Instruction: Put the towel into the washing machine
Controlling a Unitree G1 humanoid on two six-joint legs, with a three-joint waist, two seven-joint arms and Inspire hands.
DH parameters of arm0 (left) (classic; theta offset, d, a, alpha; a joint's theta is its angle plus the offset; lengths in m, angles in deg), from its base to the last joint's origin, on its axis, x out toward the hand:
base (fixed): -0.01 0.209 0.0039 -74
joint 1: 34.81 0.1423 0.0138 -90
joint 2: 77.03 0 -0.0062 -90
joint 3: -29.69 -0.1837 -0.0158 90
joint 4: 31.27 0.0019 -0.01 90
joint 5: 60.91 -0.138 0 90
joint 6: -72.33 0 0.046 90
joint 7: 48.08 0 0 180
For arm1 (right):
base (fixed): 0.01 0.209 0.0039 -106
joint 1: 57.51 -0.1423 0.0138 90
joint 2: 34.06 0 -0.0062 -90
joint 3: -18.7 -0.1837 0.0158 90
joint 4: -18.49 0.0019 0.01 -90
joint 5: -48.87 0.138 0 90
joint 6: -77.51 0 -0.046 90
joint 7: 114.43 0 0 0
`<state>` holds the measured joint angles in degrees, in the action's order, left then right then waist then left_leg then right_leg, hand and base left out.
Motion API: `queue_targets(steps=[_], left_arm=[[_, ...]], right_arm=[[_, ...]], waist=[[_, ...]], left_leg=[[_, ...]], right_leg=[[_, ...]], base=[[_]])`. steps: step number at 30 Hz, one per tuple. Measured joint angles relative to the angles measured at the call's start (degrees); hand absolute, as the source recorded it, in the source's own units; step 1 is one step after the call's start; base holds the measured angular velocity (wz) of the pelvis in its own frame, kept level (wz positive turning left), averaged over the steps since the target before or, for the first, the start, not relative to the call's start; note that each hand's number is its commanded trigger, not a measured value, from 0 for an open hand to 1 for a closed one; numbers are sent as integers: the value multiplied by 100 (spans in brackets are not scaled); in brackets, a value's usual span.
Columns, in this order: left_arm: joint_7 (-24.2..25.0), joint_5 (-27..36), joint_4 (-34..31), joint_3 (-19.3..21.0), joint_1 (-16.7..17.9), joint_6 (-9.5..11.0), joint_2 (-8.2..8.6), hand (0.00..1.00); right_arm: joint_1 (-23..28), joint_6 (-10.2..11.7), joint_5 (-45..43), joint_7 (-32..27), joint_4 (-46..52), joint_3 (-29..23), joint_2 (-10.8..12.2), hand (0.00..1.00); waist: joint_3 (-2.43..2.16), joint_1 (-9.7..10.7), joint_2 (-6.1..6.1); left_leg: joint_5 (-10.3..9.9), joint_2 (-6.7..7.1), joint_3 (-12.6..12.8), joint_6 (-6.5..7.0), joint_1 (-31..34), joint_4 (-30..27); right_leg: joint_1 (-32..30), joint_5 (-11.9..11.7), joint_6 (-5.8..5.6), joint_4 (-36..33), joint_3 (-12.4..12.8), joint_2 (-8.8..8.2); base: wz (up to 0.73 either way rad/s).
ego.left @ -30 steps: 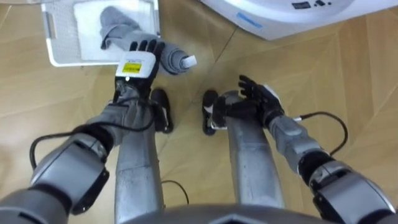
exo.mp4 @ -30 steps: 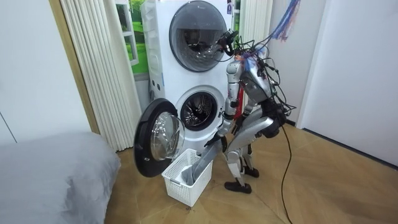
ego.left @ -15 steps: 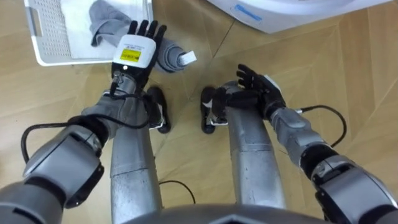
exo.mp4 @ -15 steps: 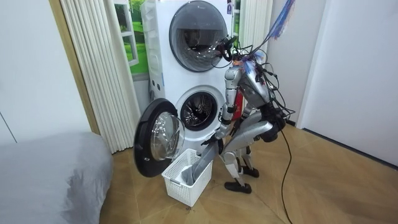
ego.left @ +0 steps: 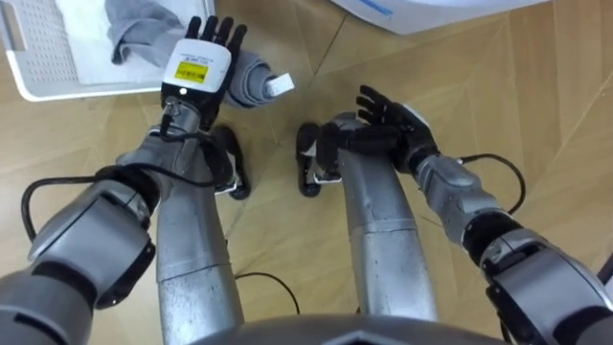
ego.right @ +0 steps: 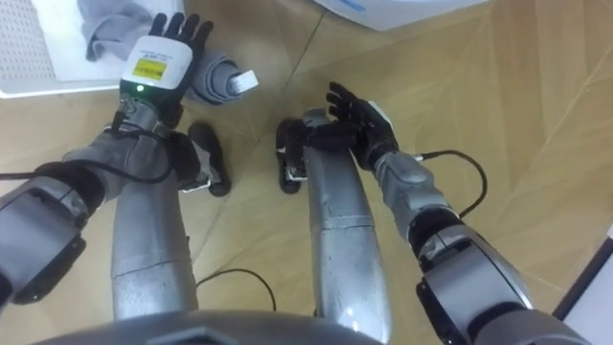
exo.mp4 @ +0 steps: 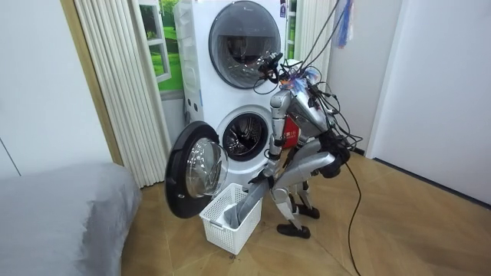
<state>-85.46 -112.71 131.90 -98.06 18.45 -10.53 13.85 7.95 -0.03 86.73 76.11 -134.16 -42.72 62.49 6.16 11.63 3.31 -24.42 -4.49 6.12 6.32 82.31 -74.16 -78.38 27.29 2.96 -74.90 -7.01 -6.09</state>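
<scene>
Grey towel [ego.left: 247,79] is lying half out of the white basket [ego.left: 57,69] onto the wooden floor [ego.left: 556,115], left hand [ego.left: 199,59] hovering flat-fingered over it, possibly touching, right hand [ego.left: 391,120] hanging spread-fingered beside the washing machine [exo.mp4: 244,130].

I stand bent forward beside the white stacked washing machine [exo.mp4: 230,92], its round glass lower door [exo.mp4: 196,170] open, a white slatted plastic basket [exo.mp4: 219,230] at my feet.

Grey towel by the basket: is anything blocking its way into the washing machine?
Nothing visible does. The rolled grey cloth towel lies half out of the white plastic basket, and the white washing machine's round door hangs open.
</scene>
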Motion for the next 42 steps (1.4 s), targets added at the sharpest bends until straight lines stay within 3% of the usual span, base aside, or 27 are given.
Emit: queue_targets(steps=[5,19,25,32,35,42], left_arm=[[0,292,2,-4,-124,178,-34,100],[-75,756,5,-24,-328,271,-42,100],[-42,734,5,-17,-320,335,83,100],[101,732,0,-16,149,443,295,100],[109,750,-1,0,341,495,353,100],[9,1287,1,327,582,755,472,100]], right_arm=[[-153,11,7,16,-176,0,45,0],[-153,62,-12,0,-201,55,49,0],[-118,51,-221,-67,-261,67,51,0],[109,62,-506,-186,-652,155,129,0],[284,69,-886,-350,-646,156,136,0],[575,58,-1372,-701,-765,237,119,0]], waist=[[38,-8,65],[37,-15,64],[33,-71,57],[18,-125,49],[-14,-127,-2],[-75,-411,-90]], left_leg=[[-13,10,9,-5,33,-1],[-25,8,7,-20,8,38],[-25,16,13,-21,-219,66],[83,34,52,-63,-1246,720],[172,26,75,-86,-1704,1160],[228,18,206,-156,-2890,2001]], right_leg=[[-42,22,-12,-17,21,5],[-25,31,-1,28,19,21],[196,33,-4,50,28,22],[1214,-88,-22,724,-8,35],[1676,-225,-45,1212,-14,98],[2785,-372,-67,2060,-106,108]], base=[[1],[0],[0],[1],[-4],[-8]])
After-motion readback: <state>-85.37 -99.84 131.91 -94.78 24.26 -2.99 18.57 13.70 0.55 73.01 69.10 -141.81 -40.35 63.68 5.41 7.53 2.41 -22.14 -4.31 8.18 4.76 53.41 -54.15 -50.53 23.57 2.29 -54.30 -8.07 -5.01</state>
